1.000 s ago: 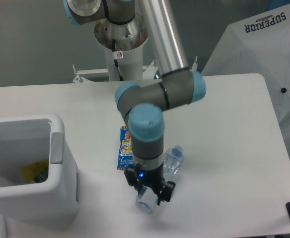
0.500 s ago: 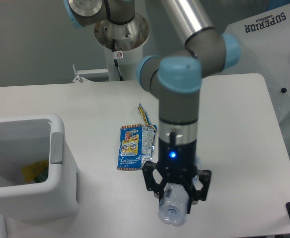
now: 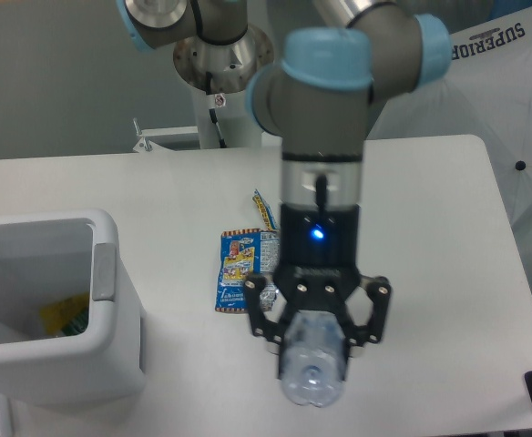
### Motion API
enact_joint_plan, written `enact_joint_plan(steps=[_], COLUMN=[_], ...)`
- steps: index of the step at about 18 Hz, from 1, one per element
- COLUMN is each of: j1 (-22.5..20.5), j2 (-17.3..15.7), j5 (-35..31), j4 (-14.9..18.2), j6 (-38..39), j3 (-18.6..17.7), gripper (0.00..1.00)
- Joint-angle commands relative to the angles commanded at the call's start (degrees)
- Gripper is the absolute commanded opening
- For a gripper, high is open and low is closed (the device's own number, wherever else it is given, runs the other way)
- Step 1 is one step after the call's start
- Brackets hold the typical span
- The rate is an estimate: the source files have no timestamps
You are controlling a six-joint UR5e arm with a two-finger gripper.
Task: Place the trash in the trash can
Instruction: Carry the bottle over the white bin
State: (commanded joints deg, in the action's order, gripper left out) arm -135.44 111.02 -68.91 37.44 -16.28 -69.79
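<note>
— Since the wrist blocks so much, what can you make out of the bottle?

— I see the crushed clear plastic bottle (image 3: 312, 369) end-on, hanging above the counter (image 3: 430, 228). Its round, glassy end faces the camera; I can't tell whether that is the cap or the base, and the rest of its body runs up behind the gripper (image 3: 316, 339). The fingers (image 3: 376, 314) are clamped on the bottle, one black finger on each side, with the bottle sitting between them.

— And the other piece?

— I see the blue snack wrapper (image 3: 240, 270) lying flat and crinkled on the counter, yellow-red print showing. Its right edge disappears behind the arm, so I can't judge its full outline.

— Where's the bin?

— I have the trash can (image 3: 111, 364) at the left edge: white, rounded corners, thick rim, grey panel on the side facing the wrapper. It is cut off by the frame at left. Something yellow and green (image 3: 63, 315) lies inside; I can't identify it.
</note>
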Motion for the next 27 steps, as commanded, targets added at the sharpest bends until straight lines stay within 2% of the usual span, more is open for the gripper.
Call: enact_joint_plan(steps=[6,10,16,22,27], j1=[4.0,7.6,15.2,18.3,18.5], j2=[-4.1,-5.2,-4.8,-2.9,-1.5], j5=[0.0,0.0,-0.2,-0.2,-0.4], j4=[0.0,0.0,0.1,0.1,0.1], j6=[3.9,7.5,11.1,11.4,11.3], j3=[0.2,0.2,-1.3,-2.5,-3.7], gripper=[0.63,0.63,0.63,0.63,0.63])
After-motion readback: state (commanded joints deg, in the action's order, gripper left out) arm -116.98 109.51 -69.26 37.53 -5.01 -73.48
